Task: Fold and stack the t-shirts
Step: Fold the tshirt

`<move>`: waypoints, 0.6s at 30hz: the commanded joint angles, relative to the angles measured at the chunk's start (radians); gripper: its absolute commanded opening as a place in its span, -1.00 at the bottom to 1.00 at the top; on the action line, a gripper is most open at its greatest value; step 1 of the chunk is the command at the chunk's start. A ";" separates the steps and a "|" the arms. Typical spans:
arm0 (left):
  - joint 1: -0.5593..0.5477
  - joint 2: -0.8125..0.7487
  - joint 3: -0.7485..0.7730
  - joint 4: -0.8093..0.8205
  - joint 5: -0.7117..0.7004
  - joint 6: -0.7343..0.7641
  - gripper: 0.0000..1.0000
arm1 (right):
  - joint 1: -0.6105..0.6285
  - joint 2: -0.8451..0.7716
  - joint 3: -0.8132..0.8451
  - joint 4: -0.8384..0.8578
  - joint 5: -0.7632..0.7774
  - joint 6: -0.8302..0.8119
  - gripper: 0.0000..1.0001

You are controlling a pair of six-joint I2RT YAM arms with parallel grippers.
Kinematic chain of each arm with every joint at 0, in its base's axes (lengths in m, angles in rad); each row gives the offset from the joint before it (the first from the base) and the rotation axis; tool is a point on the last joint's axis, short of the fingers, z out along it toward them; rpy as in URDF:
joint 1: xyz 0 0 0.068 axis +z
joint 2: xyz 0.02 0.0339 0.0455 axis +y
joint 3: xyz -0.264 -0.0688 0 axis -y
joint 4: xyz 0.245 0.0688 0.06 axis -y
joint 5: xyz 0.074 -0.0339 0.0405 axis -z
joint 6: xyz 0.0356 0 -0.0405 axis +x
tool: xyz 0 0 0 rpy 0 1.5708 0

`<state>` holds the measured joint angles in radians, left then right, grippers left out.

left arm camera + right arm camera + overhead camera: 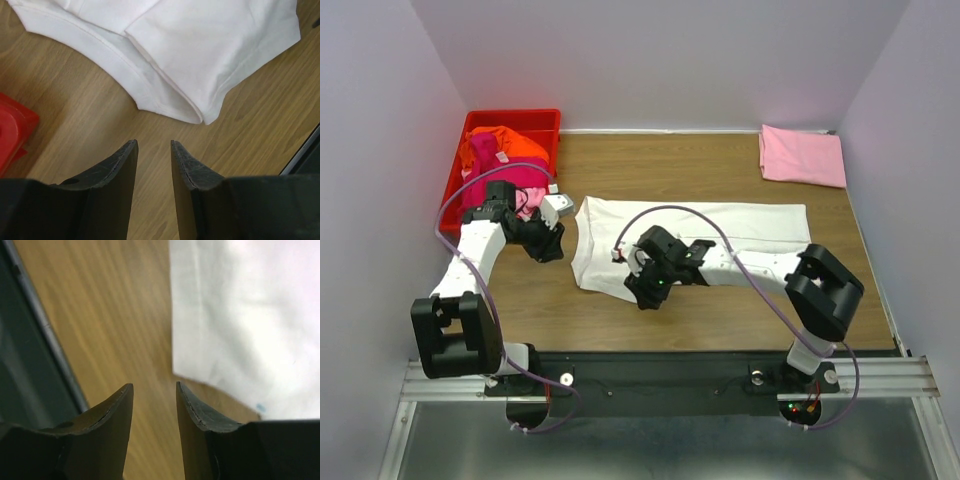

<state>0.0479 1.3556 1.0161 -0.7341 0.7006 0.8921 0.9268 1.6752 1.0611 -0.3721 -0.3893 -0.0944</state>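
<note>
Top external view shows the white t-shirt (750,222) lying partly folded mid-worktop (670,170), light, limp cloth that will likely sag, best pinched at its left-end corners, where the left tool (154,150) hangs, the right tool (154,392) farther along the shirt, both spread and empty.

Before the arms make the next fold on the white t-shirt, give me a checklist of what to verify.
1. Left gripper empty, jaws apart: ok.
2. Right gripper empty, jaws apart: ok.
3. White t-shirt lies flat on the table as a long folded strip: ok.
4. Cloth between either gripper's jaws: not ok; the shirt lies ahead of both.
5. Pink t-shirt folded at the far right corner, ready to stack on: ok.
6. Red bin emptied: not ok; an orange tee and a magenta tee lie inside.
</note>
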 commanded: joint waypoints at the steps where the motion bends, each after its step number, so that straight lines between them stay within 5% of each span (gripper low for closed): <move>1: 0.018 -0.016 0.001 -0.010 0.046 -0.012 -0.11 | 0.030 0.078 0.097 0.079 0.210 -0.050 -0.10; 18: 0.029 0.040 0.021 -0.002 0.036 0.016 -0.11 | 0.090 0.196 0.111 0.044 0.273 -0.102 -0.10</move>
<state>0.0696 1.3792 1.0145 -0.7303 0.7071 0.8936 0.9974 1.8538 1.1679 -0.3214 -0.1478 -0.1802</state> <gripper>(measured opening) 0.441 0.430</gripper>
